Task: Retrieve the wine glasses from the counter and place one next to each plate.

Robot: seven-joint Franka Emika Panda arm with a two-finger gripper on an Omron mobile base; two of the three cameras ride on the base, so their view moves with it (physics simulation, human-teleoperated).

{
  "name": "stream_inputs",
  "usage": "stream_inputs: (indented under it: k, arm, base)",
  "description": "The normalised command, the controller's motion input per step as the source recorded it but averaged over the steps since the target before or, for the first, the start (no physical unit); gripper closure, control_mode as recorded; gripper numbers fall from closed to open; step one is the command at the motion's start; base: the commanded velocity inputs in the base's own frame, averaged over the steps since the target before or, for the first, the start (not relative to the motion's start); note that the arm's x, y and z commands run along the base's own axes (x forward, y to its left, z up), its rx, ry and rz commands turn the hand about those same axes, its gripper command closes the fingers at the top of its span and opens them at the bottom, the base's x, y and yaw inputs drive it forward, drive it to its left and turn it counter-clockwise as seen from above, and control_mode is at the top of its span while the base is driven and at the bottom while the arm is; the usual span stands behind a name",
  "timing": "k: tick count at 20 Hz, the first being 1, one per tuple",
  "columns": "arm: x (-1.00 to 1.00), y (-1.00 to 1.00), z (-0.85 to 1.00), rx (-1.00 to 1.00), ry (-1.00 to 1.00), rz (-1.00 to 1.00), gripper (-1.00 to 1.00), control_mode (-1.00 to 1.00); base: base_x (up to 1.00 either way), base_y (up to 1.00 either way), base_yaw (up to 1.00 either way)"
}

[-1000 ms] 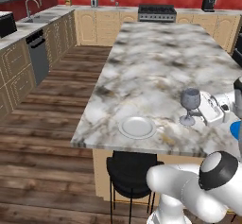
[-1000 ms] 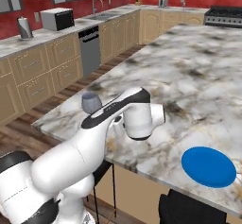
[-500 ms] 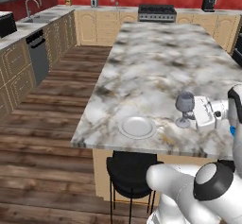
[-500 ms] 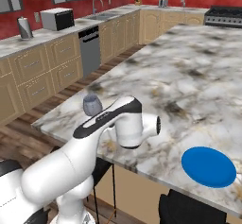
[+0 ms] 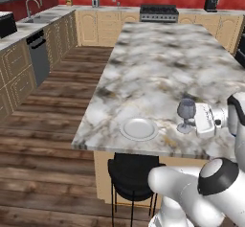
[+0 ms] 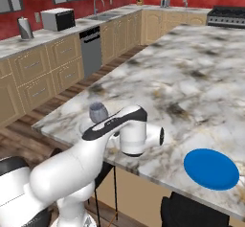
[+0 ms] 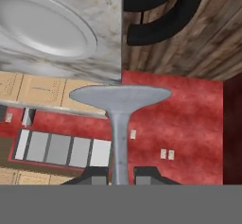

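While my gripper [image 7: 122, 173] clamps the glass [image 5: 186, 115] by its stem, it hangs over the counter [image 5: 162, 63], at three o'clock from the white plate [image 5: 139, 129].

Grey-blue glass [image 5: 186, 115]; white plate [image 5: 139, 129]; blue plate [image 6: 211, 168]; veined marble counter [image 5: 158, 73].
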Motion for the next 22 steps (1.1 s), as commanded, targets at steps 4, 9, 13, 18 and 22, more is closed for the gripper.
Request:
stream_inputs:
  k: [4, 9, 13, 18, 22]
  arm:
    - [0.29, -0.03, -0.23, 0.02, -0.01, 0.01, 1.0, -1.0]
    - [0.31, -0.02, -0.24, 0.03, 0.0, 0.01, 1.0, -1.0]
    - [0.32, -0.09, -0.22, 0.04, 0.0, 0.0, 1.0, -1.0]
    - [0.26, -0.04, -0.33, 0.05, 0.0, 0.01, 1.0, -1.0]
    - [0.23, -0.09, -0.31, 0.05, 0.0, 0.02, 1.0, -1.0]
  base:
    - [0.0, 0.0, 0.0]
    - [0.0, 0.0, 0.0]
    - [0.0, 0.0, 0.0]
    - [0.0, 0.0, 0.0]
    - [0.0, 0.0, 0.0]
